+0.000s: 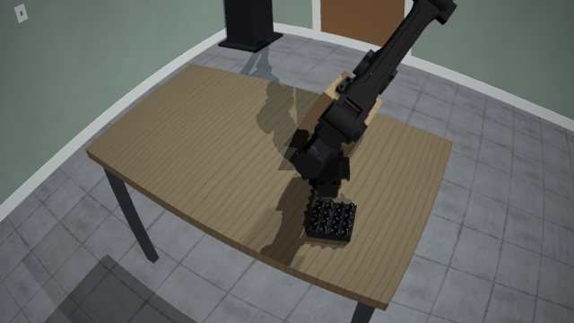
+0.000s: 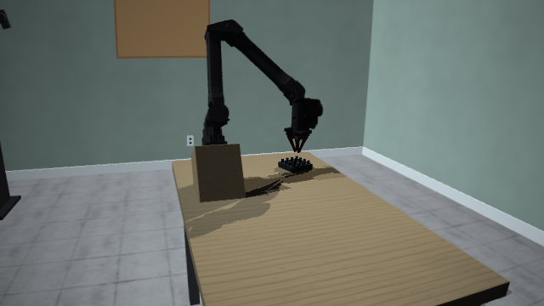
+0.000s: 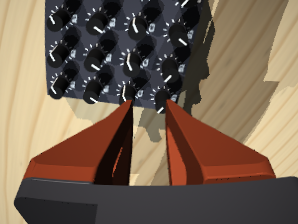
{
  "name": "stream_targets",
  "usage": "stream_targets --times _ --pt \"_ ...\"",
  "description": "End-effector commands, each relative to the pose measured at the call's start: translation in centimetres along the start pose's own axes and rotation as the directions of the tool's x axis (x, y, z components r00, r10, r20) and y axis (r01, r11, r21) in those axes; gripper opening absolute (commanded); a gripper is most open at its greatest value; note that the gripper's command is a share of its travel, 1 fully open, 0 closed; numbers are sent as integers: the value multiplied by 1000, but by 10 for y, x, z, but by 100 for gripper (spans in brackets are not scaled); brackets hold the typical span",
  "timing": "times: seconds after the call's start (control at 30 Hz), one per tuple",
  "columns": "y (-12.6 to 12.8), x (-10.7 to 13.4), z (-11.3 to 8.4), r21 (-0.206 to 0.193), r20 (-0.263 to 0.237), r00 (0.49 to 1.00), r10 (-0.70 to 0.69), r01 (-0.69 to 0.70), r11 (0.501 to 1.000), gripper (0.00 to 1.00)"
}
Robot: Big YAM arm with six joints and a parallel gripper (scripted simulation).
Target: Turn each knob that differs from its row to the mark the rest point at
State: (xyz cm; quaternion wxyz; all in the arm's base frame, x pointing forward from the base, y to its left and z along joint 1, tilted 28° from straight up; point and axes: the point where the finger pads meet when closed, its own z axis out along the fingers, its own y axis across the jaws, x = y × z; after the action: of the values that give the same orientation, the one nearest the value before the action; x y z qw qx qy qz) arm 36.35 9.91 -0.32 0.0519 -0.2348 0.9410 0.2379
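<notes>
The counter [image 2: 340, 238] is a long slab of pale, striped wood on dark legs, standing on a grey tiled floor [image 2: 85, 238] beside green walls. At its far left end in the exterior view stands a plain brown block [image 2: 218, 172], and the black arm [image 2: 255, 55] rises behind it. The arm climbs straight up, bends sharply at the top, then slopes down to the right, ending in a wrist that points almost straight down.

The tool [image 2: 297, 150] hangs just above the knob box [image 2: 296, 164], apart from it, its tips over the box's edge nearest the arm. Its two rust-red, wedge-shaped fingers taper toward the tips and stand narrowly parted, with only bare wood and the box's edge showing in the gap; nothing is gripped.

The knob box [image 1: 332, 220] sits flat on the counter at the far right end in the exterior view, partly in the arm's shadow. It is a low, square, matte black block carrying four rows of four small round black knobs [image 3: 143, 23], each with a white line on top and a ring of tiny white marks around it. The lines point in differing directions; the printed names are too small to read.
</notes>
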Motion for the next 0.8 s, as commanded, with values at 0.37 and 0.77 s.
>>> stream_targets --times 0.37,0.77 --pt "-14 -27 -14 18 25 909 -416 416 909 18" --pt "-19 -30 -16 25 19 745 -667 667 745 18"
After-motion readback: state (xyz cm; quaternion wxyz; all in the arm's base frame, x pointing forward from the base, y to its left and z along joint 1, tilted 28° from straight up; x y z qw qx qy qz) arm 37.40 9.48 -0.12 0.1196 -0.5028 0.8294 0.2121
